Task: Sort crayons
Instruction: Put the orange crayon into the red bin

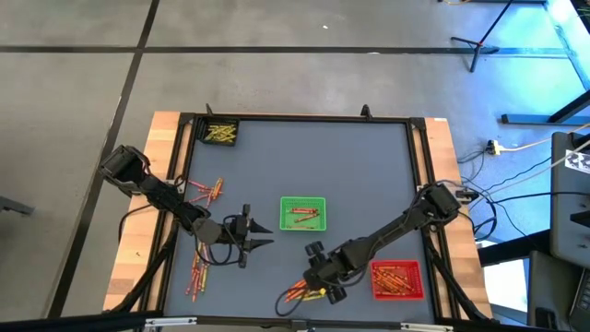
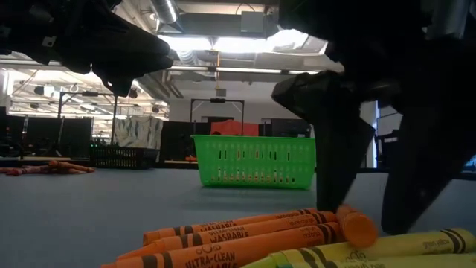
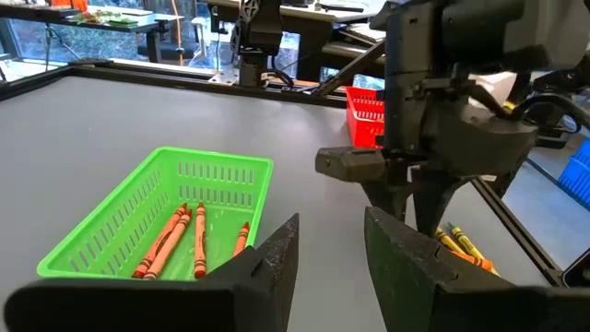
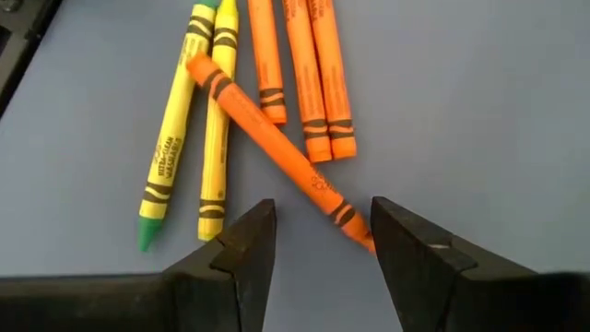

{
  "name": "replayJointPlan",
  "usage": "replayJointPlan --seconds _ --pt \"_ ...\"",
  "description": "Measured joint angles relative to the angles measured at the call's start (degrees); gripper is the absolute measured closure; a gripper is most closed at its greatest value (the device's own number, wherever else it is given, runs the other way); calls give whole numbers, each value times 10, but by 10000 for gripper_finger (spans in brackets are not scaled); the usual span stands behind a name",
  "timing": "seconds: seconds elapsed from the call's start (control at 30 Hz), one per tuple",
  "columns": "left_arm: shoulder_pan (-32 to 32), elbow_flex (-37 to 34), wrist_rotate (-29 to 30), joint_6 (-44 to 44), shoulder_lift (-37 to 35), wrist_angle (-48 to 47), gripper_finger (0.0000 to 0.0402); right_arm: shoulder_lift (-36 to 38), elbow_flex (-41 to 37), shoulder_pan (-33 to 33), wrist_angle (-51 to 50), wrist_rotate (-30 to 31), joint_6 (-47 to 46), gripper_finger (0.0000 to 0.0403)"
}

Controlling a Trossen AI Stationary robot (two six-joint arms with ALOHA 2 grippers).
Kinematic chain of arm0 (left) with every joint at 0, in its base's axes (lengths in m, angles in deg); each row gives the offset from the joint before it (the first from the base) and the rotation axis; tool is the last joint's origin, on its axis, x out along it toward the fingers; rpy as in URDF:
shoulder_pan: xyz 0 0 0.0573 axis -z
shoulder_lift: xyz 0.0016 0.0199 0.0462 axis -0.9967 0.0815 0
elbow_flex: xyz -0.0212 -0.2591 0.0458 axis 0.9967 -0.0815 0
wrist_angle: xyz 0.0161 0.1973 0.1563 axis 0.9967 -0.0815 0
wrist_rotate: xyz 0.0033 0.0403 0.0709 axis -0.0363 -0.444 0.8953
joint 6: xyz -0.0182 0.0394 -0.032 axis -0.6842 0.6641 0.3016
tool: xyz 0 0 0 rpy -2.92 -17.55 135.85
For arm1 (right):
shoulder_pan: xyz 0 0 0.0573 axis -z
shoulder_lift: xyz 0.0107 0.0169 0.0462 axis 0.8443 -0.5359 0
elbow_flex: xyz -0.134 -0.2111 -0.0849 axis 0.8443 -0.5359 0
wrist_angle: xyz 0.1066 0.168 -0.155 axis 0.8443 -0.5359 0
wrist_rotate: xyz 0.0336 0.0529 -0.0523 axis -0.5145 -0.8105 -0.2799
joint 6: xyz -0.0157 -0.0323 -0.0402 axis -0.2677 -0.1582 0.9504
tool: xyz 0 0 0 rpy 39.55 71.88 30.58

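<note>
From above, we see the right gripper (image 1: 318,288) over the crayons (image 1: 300,294) at the table's near edge, left gripper (image 1: 261,232) beside the green tray (image 1: 302,200). At table height, we read "ULTRA-CLEAN WASHABLE" on orange crayons. At both wrists, fingers stand apart, empty.

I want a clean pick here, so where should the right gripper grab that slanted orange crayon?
Grip the slanted orange crayon at its lower free end, coming straight down with the right gripper, whose open fingers straddle it. Its upper end lies across the yellow crayons and close by the other orange crayons, so a grip there would likely catch neighbours.
</note>
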Motion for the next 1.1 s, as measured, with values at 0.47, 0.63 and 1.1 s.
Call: replayJointPlan --seconds 0.47,0.63,1.1 --pt "0 0 0 -2 0 0 292 1 -16 -1 29 11 10 314" --pt "0 0 0 -2 0 0 292 1 -16 -1 25 16 11 362" --pt "0 0 0 -2 0 0 292 9 -17 -1 5 18 7 391"
